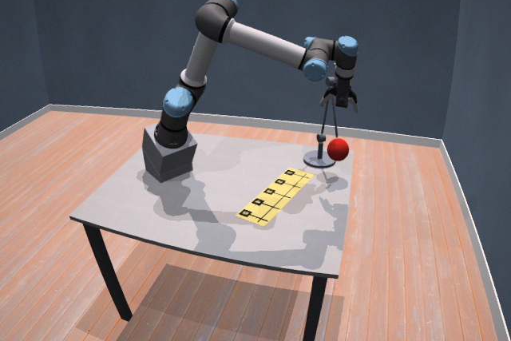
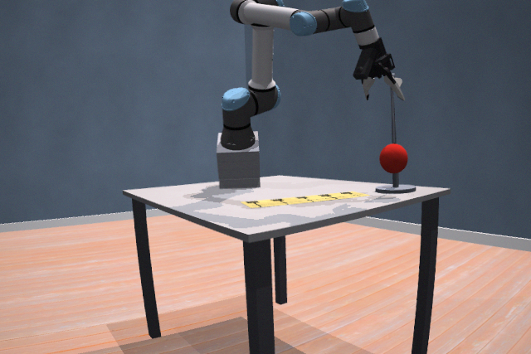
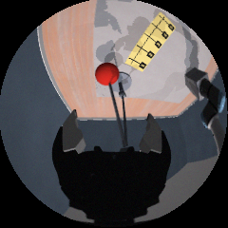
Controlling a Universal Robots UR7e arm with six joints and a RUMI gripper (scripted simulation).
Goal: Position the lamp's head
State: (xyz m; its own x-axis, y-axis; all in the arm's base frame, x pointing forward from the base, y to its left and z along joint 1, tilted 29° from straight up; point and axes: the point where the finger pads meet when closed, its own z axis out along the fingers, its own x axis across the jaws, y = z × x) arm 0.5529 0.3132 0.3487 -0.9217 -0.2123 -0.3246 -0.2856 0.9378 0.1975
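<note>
The lamp's red ball head (image 1: 338, 149) (image 2: 393, 157) (image 3: 106, 74) hangs in the air beside its round grey base (image 1: 309, 160) (image 2: 395, 190), above bench level and off the strip. Two thin arms rise steeply to the lamp's top joint (image 1: 330, 81), partly hidden by the gripper in the exterior view. The yellow strip (image 1: 268, 199) (image 2: 309, 201) with a long line, cross marks and several black tags lies flat nearby; its numbers are unreadable. My gripper (image 1: 338, 107) (image 2: 385, 98) (image 3: 112, 111) is open and empty, high above the head, near the top of the lamp's arms.
The grey bench (image 1: 124, 205) (image 2: 171, 200) carries the robot's block pedestal (image 1: 164, 164) (image 2: 238, 170) at its far left in the top view. The lamp base stands near the bench's far right corner there. Arm shadows fall across the bench and strip. Dark blue walls stand behind.
</note>
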